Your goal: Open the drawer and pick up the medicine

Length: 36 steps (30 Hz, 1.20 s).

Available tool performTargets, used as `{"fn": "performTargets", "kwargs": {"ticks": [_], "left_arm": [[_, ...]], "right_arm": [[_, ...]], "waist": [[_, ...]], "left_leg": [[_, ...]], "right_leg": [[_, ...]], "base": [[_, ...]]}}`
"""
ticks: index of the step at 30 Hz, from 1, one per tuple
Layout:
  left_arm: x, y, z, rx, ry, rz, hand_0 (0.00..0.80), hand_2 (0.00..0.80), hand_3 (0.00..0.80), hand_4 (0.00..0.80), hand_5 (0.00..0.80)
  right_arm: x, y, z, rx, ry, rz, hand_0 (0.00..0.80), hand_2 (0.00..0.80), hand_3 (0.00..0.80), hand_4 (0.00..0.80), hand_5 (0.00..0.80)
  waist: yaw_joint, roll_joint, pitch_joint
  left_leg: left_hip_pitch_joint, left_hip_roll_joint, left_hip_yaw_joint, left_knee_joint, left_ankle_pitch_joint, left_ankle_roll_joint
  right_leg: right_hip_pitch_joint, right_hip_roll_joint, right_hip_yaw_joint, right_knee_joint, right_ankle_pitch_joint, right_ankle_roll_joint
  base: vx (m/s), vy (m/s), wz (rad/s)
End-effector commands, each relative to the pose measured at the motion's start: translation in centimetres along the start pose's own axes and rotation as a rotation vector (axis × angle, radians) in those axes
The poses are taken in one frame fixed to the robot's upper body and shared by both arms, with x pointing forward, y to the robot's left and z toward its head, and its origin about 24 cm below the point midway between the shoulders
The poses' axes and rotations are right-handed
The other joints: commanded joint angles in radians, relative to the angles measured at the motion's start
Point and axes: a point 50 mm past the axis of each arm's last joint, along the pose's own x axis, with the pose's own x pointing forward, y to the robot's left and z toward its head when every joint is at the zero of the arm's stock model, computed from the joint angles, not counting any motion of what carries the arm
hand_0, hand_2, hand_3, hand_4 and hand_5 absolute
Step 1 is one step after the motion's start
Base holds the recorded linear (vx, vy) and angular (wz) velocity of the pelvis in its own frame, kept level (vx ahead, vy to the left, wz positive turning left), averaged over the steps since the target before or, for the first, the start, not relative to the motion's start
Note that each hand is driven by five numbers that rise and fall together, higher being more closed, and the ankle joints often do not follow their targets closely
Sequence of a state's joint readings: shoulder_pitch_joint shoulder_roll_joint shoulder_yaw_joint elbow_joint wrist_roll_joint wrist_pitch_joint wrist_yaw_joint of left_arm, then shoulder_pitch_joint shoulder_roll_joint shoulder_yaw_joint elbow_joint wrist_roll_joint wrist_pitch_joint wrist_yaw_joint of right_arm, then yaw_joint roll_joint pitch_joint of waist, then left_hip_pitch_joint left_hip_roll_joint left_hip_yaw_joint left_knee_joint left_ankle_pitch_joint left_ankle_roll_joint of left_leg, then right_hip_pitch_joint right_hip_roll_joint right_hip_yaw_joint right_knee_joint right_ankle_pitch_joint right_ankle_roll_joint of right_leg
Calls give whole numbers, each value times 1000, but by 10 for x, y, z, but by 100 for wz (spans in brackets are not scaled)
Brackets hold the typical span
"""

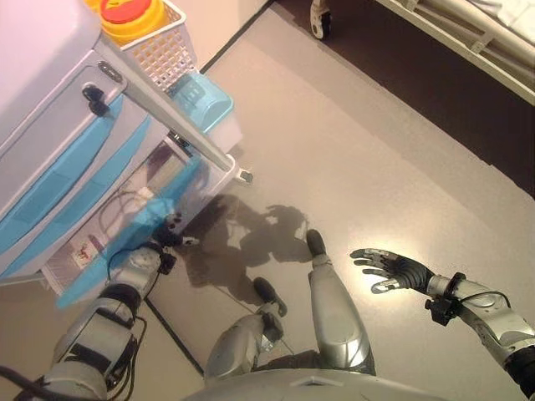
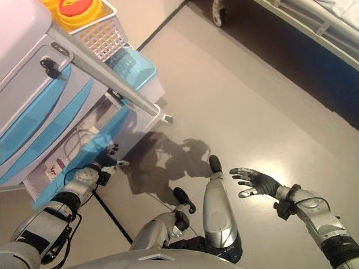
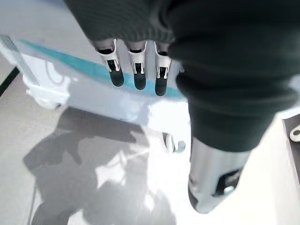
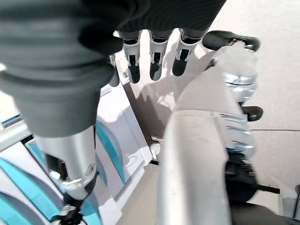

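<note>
Grey floor (image 1: 351,150); left robot hand (image 1: 171,232) seemingly at drawer (image 1: 125,242), fingers straight

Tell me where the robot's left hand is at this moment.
In the left eye view, the left hand is at lower left, against the blue front of the cart's open drawer.

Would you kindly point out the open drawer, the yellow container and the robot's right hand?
open drawer (image 1: 125,242): left eye view, blue front panel.
yellow container (image 1: 125,25): left eye view, yellow side.
right hand (image 1: 393,269): left eye view, palm.
</note>
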<state>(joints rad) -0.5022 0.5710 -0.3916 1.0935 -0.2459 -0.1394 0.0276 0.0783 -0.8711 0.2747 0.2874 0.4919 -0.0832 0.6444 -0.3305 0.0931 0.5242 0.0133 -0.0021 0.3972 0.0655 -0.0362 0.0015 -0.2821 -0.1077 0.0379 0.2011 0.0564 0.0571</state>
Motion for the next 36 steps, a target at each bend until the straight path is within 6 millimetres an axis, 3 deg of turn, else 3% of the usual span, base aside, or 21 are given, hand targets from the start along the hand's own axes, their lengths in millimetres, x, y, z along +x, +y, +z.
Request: {"fn": "performTargets", "kwargs": {"ticks": [1, 6, 11, 20, 23, 26, 30, 34, 36], "left_arm": [[-11, 79, -2, -58, 18, 219, 0, 0, 0, 0, 0], [-15, 115, 10, -105, 21, 290, 0, 0, 0, 0, 0], [-23, 141, 10, -100, 67, 346, 0, 0, 0, 0, 0], [-37, 158, -11, -135, 146, 355, 0, 0, 0, 0, 0], [-30, 138, -12, -154, 109, 243, 0, 0, 0, 0, 0], [-21, 103, -8, -181, 42, 75, 0, 0, 0, 0, 0], [-18, 22, -4, -303, -54, -235, 0, 0, 0, 0, 0], [-34, -51, -19, -429, -56, -506, 0, 0, 0, 0, 0], [-44, -76, -27, -501, -31, -592, 0, 0, 0, 0, 0]], "right_arm": [[5, 17, -5, 54, -80, 32, 0, 0, 0, 0, 0], [11, 22, -10, 76, -85, -21, 0, 0, 0, 0, 0], [16, 25, -12, 119, -108, -47, 0, 0, 0, 0, 0], [21, 30, -14, 136, -121, -60, 0, 0, 0, 0, 0], [24, 31, -13, 127, -120, -76, 0, 0, 0, 0, 0], [25, 29, -14, 128, -111, -119, 0, 0, 0, 0, 0], [28, 26, -18, 163, -108, -199, 0, 0, 0, 0, 0], [36, 28, -21, 236, -135, -269, 0, 0, 0, 0, 0], [40, 29, -21, 250, -136, -303, 0, 0, 0, 0, 0]], "waist": [[10, -65, -12], [20, -70, -4], [33, -76, -4], [61, -87, -4], [72, -88, -4], [87, -86, -4], [120, -77, -4], [149, -70, -26], [161, -67, -44]], "left_leg": [[-189, 7, -72, 311, -171, 9], [-253, 8, -86, 346, -174, 16], [-291, 8, -100, 363, -173, 18], [-312, 7, -129, 375, -174, 20], [-304, 5, -137, 364, -171, 21], [-288, 2, -146, 345, -164, 20], [-240, -8, -167, 283, -121, 23], [-163, -13, -200, 197, -88, 15], [-138, -9, -212, 157, -70, 9]], "right_leg": [[-46, -50, -19, 207, -197, 36], [-100, -48, -18, 238, -200, 28], [-123, -46, -22, 242, -195, 26], [-121, -43, -35, 242, -196, 24], [-111, -40, -44, 246, -200, 23], [-92, -37, -55, 241, -202, 22], [-34, -29, -85, 200, -177, 13], [53, -20, -122, 150, -174, 11], [79, -14, -136, 130, -174, 10]], "base": [[-30, 3, -6], [-23, -6, 5], [-5, -31, 5], [0, -48, 7], [-25, -74, 5], [-42, -88, 10], [-88, -141, 10], [-22, -165, 21], [-26, -185, 14]]}}
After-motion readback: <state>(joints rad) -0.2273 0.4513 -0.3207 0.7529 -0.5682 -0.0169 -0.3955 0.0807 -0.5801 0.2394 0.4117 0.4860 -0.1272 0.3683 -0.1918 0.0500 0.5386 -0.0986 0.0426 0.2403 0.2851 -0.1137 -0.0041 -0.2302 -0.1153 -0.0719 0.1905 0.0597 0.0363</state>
